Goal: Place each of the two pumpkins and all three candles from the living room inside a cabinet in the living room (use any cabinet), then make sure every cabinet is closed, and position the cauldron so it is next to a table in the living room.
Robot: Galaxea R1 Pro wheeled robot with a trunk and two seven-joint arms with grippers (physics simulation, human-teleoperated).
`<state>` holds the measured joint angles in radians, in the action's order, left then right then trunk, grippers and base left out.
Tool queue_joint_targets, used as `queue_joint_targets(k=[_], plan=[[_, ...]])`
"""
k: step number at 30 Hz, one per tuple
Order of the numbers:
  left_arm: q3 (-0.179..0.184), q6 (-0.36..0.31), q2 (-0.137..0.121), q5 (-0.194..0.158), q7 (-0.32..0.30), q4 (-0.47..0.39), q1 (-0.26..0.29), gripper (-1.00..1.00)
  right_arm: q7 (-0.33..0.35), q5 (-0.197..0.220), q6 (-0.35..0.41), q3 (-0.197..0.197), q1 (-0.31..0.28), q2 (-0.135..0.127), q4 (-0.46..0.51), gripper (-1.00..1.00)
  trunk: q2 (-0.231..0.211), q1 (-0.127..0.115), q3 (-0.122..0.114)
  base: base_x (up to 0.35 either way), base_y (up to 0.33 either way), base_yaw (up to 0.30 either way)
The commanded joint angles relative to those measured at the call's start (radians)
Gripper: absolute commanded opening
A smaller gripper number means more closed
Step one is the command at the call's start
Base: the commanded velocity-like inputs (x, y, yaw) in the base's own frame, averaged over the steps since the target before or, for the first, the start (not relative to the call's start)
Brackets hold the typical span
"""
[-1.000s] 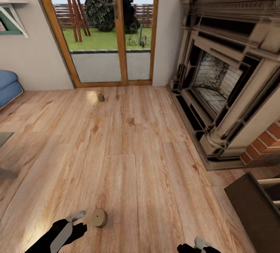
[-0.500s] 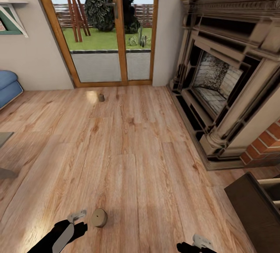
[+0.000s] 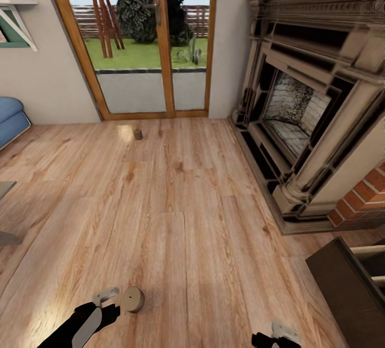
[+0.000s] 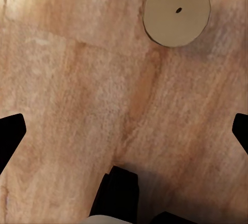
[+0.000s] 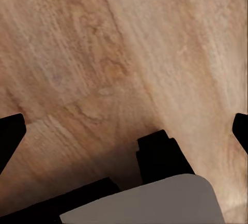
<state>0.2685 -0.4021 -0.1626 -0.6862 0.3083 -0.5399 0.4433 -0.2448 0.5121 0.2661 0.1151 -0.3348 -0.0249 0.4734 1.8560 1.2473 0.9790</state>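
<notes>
Wood plank floor (image 3: pixel 187 219) underfoot, 2 candles on it. Near candle (image 3: pixel 132 300) upright on the boards, flat round top and tiny wick facing up, just beside the left gripper (image 3: pixel 107 297) and off to its inner side, not between the jaws. Same candle (image 4: pixel 176 10) seen from above in the left wrist view, ahead of the jaws and off their centre line, clear of both dark fingertips (image 4: pixel 10 136) at the picture's edges. Left jaws spread wide, nothing between them but bare floor. Far candle (image 3: pixel 138 134) small and upright, well ahead of both grippers, near the glass patio door (image 3: pixel 149 43) with its orange wooden frame.

Right gripper (image 3: pixel 280 334) barely in at the lower edge of the head view, low over the floor. In the right wrist view, jaws spread with dark fingertips (image 5: pixel 11 131) at either edge and only plank grain between them.

Ornate grey fireplace surround (image 3: pixel 310 101) along the right side, red brick (image 3: pixel 363 198) beside it. Dark-brown cabinet (image 3: pixel 347 289) beyond the right gripper's outer side, well apart from it, 2 pale wood strips inside showing at the picture's edge. Blue cushioned seat (image 3: pixel 10 120) far off past the left gripper's outer side, wall shelf (image 3: pixel 16 21) above it.
</notes>
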Motion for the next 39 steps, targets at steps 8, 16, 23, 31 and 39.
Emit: queue_joint_targets(k=[8,16,23,31,39], plan=[[-0.001,0.002,0.000,0.003,0.000,0.000,0.000,1.00,-0.293,0.002,0.255,-0.001,-0.015,0.040,0.367,1.00,0.000,0.000,0.000,0.000,-0.003,0.000],[-0.003,-0.011,0.000,0.003,-0.003,-0.005,0.000,1.00,-0.454,0.012,0.444,0.000,-0.113,0.101,0.558,1.00,0.000,0.000,0.000,0.000,0.000,0.000],[-0.004,-0.123,-0.003,0.004,0.000,-0.008,0.049,1.00,-0.459,0.011,0.509,0.004,-0.154,0.169,0.567,1.00,0.000,0.000,0.000,0.000,0.000,0.000],[-0.005,-0.143,0.000,0.003,-0.010,-0.011,0.059,1.00,-0.453,0.009,0.510,0.103,-0.166,0.184,0.539,1.00,0.000,0.000,0.000,0.000,0.000,0.000],[-0.003,-0.140,0.001,0.004,-0.008,-0.012,0.060,1.00,-0.452,0.008,0.508,0.117,-0.167,0.184,0.541,1.00,0.000,0.000,-0.002,0.002,0.000,0.168]])
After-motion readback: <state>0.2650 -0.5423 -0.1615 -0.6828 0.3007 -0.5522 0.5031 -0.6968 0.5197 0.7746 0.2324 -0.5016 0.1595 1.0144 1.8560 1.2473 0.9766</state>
